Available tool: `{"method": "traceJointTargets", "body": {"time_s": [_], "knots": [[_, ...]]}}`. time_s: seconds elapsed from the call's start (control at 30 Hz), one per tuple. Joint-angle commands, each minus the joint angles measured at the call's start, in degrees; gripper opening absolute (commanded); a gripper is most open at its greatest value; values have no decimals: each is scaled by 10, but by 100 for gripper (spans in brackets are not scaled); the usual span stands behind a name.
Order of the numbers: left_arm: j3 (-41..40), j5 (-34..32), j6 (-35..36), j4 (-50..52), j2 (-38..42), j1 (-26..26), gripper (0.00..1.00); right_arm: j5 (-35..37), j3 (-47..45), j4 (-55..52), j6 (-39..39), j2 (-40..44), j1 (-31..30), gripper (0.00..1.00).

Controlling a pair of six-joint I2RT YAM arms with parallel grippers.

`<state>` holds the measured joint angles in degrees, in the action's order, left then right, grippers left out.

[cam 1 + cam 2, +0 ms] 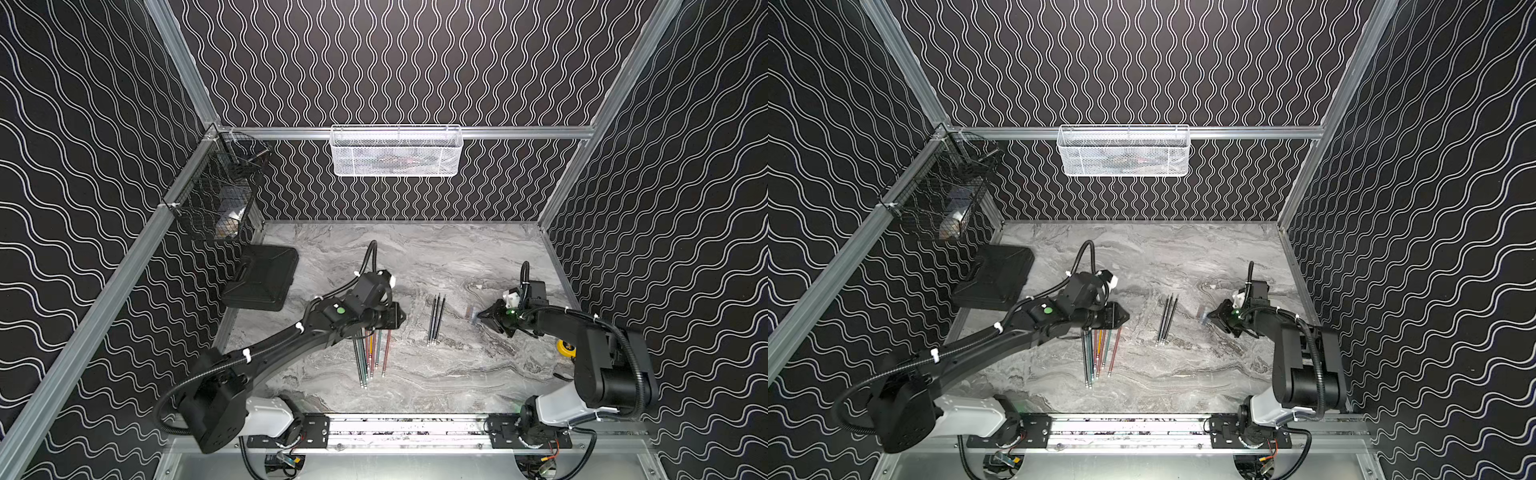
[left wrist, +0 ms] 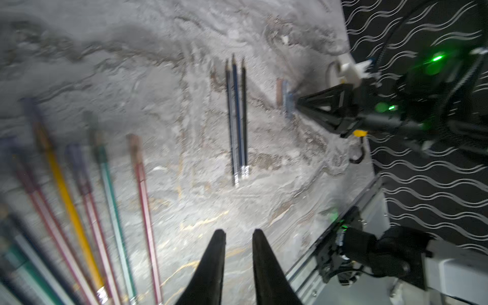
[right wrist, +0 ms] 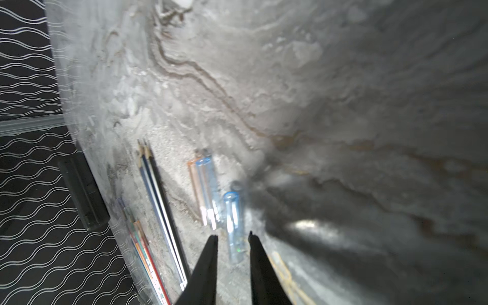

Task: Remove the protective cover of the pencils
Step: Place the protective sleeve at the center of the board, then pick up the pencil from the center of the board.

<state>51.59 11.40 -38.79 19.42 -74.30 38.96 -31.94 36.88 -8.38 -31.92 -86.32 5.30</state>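
Several coloured pencils (image 1: pixel 370 357) (image 1: pixel 1100 353) (image 2: pixel 66 198) lie fanned on the marble table, their far ends under my left arm. In the left wrist view those ends look thicker and tinted, but blurred. Three dark pencils (image 1: pixel 435 320) (image 2: pixel 237 121) (image 3: pixel 161 211) lie side by side mid-table with bare points. My left gripper (image 1: pixel 402 318) (image 2: pixel 239 232) hovers between the two groups, open and empty. My right gripper (image 1: pixel 482 316) (image 3: pixel 232 235) is low and open. A clear blue protective cover (image 3: pixel 233 221) lies loose on the table between its fingertips. Two more covers (image 3: pixel 204 190) lie beside it.
A black case (image 1: pixel 262 278) sits at the table's left edge. A black wire basket (image 1: pixel 216 195) hangs on the left rail. A white mesh basket (image 1: pixel 395 151) hangs on the back rail. A yellow object (image 1: pixel 566 348) lies by the right arm.
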Motion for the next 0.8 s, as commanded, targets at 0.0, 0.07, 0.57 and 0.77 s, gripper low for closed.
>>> {"method": "traceJointTargets", "body": {"time_s": [0.0,0.07,0.57,0.77], "knots": [[-37,-33,35,51,33,-3,23,-8,-1,-7,5,40,0,23],[-58,-43,39,64,50,-3,23,-6,0,-26,5,74,-1,23],[-140,-23,26,62,134,-3,24,65,-76,-150,-15,271,-26,23],[-162,13,26,25,105,-4,26,50,-94,-116,-27,249,-26,23]]}}
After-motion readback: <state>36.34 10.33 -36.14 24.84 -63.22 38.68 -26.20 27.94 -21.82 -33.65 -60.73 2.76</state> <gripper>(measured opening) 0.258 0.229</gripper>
